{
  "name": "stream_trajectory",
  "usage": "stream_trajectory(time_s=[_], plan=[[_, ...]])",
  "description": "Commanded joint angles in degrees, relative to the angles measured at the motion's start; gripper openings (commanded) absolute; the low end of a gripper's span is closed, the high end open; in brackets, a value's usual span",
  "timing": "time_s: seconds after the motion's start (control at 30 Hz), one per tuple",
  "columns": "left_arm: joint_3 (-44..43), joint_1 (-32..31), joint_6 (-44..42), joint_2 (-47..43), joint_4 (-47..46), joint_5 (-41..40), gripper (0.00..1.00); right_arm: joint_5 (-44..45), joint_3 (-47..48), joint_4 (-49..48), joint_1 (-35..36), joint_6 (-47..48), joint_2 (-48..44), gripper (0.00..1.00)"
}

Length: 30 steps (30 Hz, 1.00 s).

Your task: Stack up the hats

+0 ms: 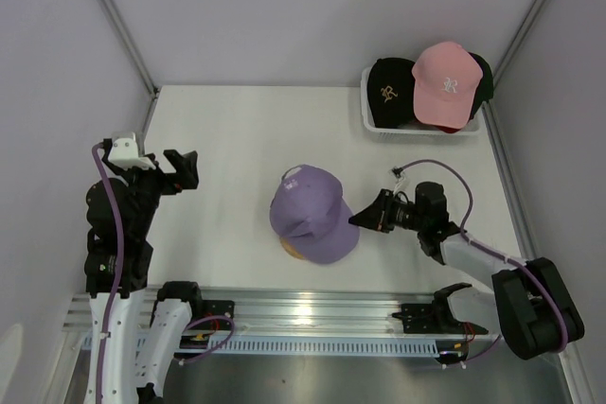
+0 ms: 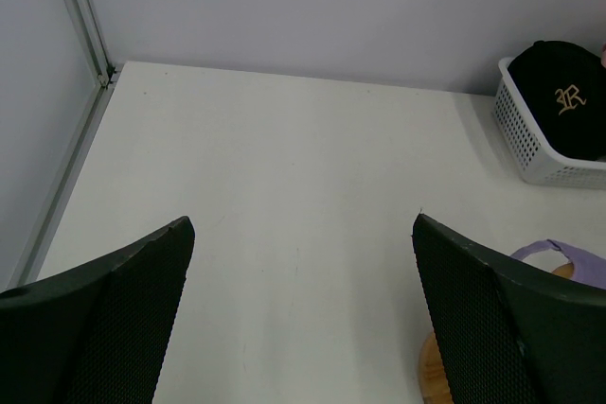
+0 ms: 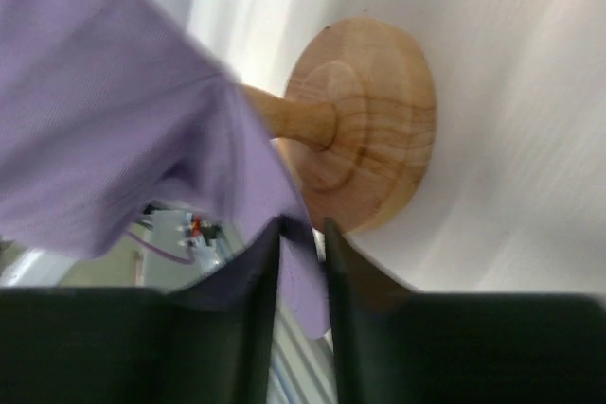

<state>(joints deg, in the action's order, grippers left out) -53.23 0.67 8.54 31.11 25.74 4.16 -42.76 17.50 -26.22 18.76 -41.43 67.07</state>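
On the counter, the white mesh basket at 1 o'clock holds the pink hat, the black hat and others. The purple hat sits at centre, draped over the wooden stand. The right hand, at the hat's 3 o'clock, pinches its edge with fingers nearly together. The left hand hangs wide apart and empty at 9 o'clock. The first hat looks to be mid-seating; next, let go and reach for the basket.
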Motion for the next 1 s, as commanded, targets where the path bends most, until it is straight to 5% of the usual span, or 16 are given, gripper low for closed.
stream_trajectory(time_s=[0.0,0.07,0.17,0.27,0.4,0.63,0.83,0.97], plan=[[-0.5,0.7,-0.4,-0.5,-1.0,-0.3,1.00,3.8,7.7,11.2,-0.7,7.8,-1.5,0.32],[-0.5,0.6,-0.4,-0.5,-1.1,-0.5,1.00,4.1,12.2,17.8,-0.7,9.8,-3.9,0.59],[-0.3,0.6,-0.3,-0.3,-1.2,0.0,0.99,8.2,23.0,28.7,-1.8,14.8,-7.6,0.85],[-0.4,0.7,-0.1,0.4,-1.2,0.8,0.99,11.3,32.1,31.4,-7.6,13.8,-8.5,0.97],[-0.6,0.7,0.0,0.9,-1.1,1.8,1.00,15.3,35.1,19.7,-19.3,3.9,-5.9,0.99],[-0.3,0.7,0.4,0.9,-1.5,3.2,1.00,23.1,31.7,-2.2,-27.1,-7.5,11.2,0.99],[-0.2,0.7,0.2,1.1,-1.5,1.9,0.99,25.7,31.9,-8.3,-31.7,-8.2,20.8,0.92],[-0.3,0.9,-0.3,1.9,-1.2,1.3,1.00,27.1,35.1,-4.7,-33.7,-4.8,22.8,0.77]])
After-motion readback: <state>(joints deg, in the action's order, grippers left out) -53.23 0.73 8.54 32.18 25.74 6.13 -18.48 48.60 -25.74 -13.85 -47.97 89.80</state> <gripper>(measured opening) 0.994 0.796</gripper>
